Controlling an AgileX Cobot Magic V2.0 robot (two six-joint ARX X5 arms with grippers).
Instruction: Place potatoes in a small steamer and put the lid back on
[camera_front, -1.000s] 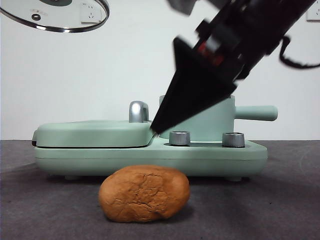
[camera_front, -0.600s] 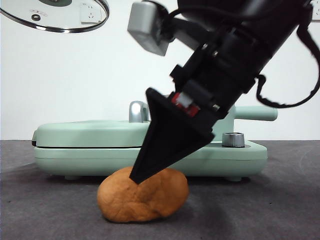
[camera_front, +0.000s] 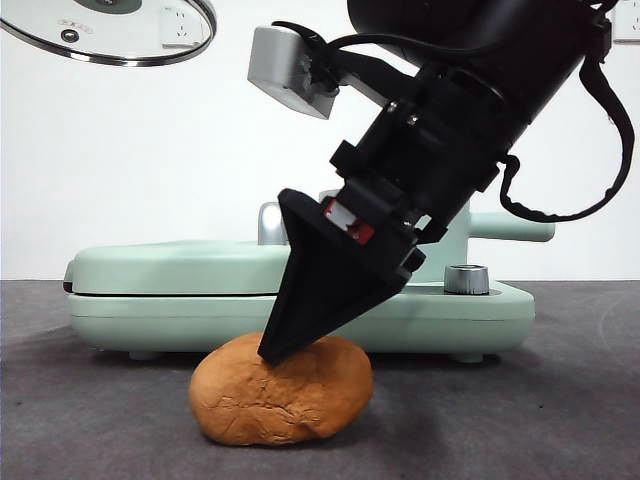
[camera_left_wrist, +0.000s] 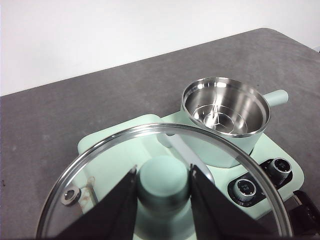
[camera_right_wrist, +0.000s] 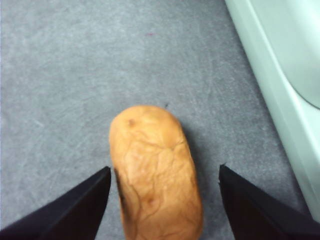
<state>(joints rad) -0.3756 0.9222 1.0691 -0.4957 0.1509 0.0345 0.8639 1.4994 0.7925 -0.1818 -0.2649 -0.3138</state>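
Observation:
The orange-brown potato (camera_front: 282, 392) lies on the dark table in front of the green appliance. My right gripper (camera_front: 272, 350) has come down over it and stands open, one jaw on each side of the potato (camera_right_wrist: 155, 170), right gripper (camera_right_wrist: 165, 169). The left gripper (camera_left_wrist: 163, 168) is shut on the green knob of the glass lid (camera_left_wrist: 95, 170) and holds it up in the air at the far left, lid (camera_front: 110, 35). The small steamer (camera_left_wrist: 225, 112) stands open on the appliance, its steel inside bare. In the front view only its handle (camera_front: 512, 228) and part of its body show past the arm.
The mint-green appliance base (camera_front: 200, 315) carries a flat hinged griddle cover (camera_front: 180, 265) with a chrome handle (camera_front: 268, 222). Two steel dials (camera_left_wrist: 246, 187) sit on its front edge below the steamer. The right arm's bulk fills the upper right of the front view.
The right gripper has come down and leftward from above the appliance onto the potato. The potato has shifted slightly left. The lid has stayed aloft.

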